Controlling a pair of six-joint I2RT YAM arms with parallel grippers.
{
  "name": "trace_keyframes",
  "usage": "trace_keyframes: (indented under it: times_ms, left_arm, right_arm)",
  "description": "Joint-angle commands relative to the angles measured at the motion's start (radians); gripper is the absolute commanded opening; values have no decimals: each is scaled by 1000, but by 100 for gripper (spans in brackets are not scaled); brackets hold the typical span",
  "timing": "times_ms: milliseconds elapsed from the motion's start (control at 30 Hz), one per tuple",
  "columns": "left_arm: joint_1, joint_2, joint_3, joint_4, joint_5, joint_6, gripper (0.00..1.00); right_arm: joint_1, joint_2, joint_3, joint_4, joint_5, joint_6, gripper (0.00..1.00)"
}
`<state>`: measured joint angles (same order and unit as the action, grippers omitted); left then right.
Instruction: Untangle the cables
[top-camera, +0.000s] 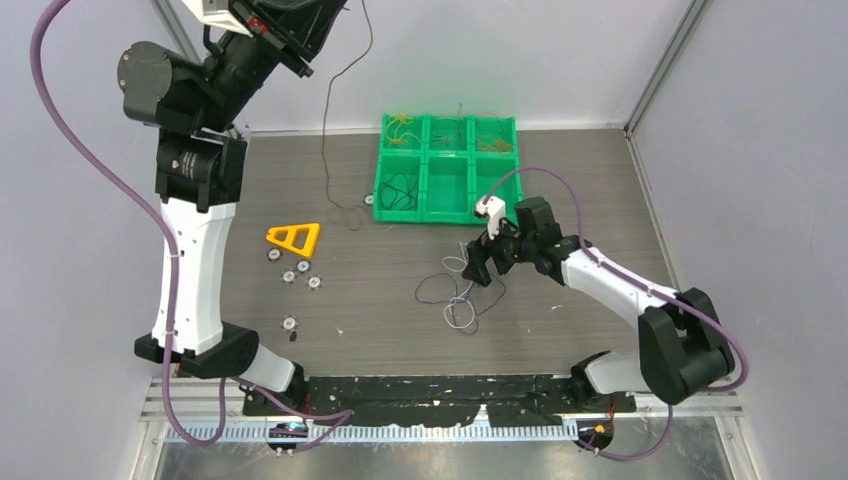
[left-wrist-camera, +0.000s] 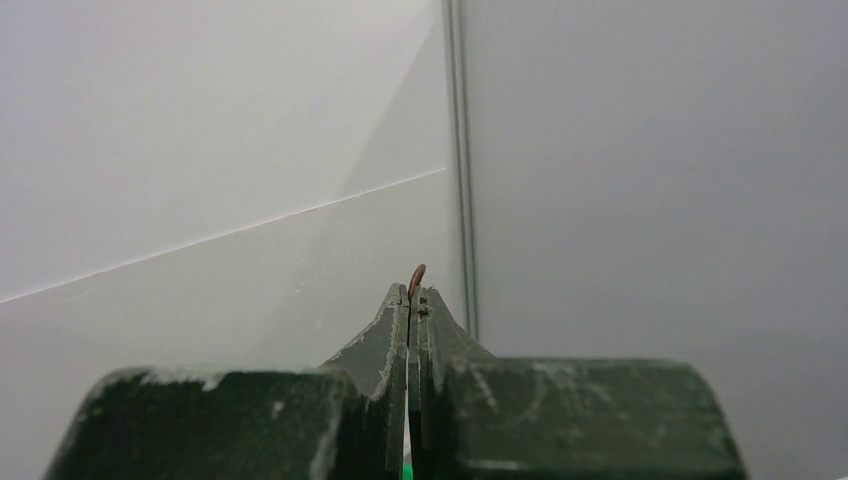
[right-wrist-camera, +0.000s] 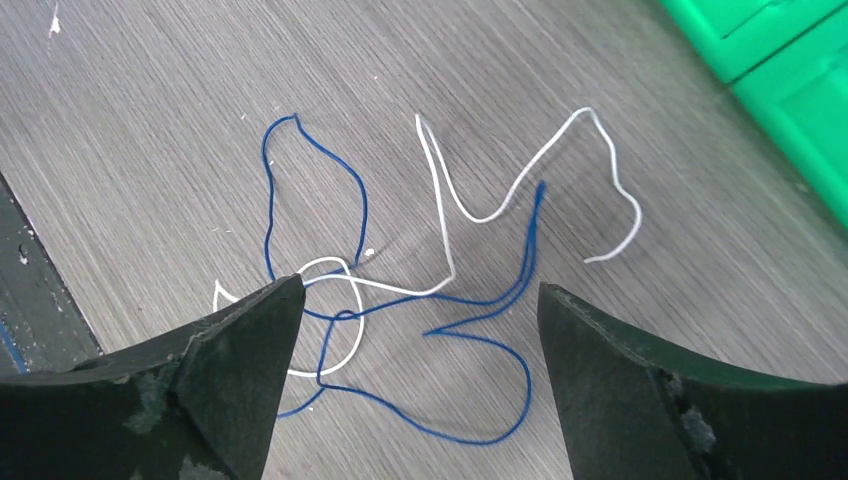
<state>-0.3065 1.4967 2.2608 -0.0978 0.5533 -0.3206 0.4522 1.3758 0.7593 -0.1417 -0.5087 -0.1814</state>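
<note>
One white cable (right-wrist-camera: 520, 180) crosses looping blue cable (right-wrist-camera: 522, 250), strand count unclear, beneath the spread-fingered right gripper (right-wrist-camera: 420, 290). At eleven o'clock, the left gripper (left-wrist-camera: 410, 300) pinches one brown cable (left-wrist-camera: 416, 274).

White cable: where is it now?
Top view: the white cable lies right of centre on the table, crossed with the blue cable, beneath the right gripper, near the green tray.

blue cable (right-wrist-camera: 364, 210) | white cable (right-wrist-camera: 438, 195) | green tray (top-camera: 380, 170) | yellow triangle (top-camera: 314, 240) | grey wood-grain table (top-camera: 400, 320) | black right claw (right-wrist-camera: 420, 300)
</note>
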Motion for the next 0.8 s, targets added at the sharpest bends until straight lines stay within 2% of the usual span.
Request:
trace_keyframes:
  times_ms: [0, 167, 233, 367, 533, 767]
  left_arm:
    - [17, 4, -46, 30, -36, 68, 0]
    - [38, 8, -174, 90, -55, 126, 0]
    - [55, 25, -188, 111, -62, 120, 0]
    - [78, 75, -190, 165, -49, 82, 0]
    - [81, 170, -168, 246, 68, 57, 0]
    - [80, 289, -152, 280, 72, 63, 0]
  right_arm:
    - [-11, -115, 54, -47, -31, -13, 94]
    - [-17, -141, 112, -139, 0, -33, 99]
    - [-25, -146, 133, -163, 15, -35, 98]
    - [-53, -151, 166, -204, 42, -58, 95]
    - [-115, -128, 249, -249, 101, -108, 95]
    - [-257, -92, 363, -308, 91, -92, 95]
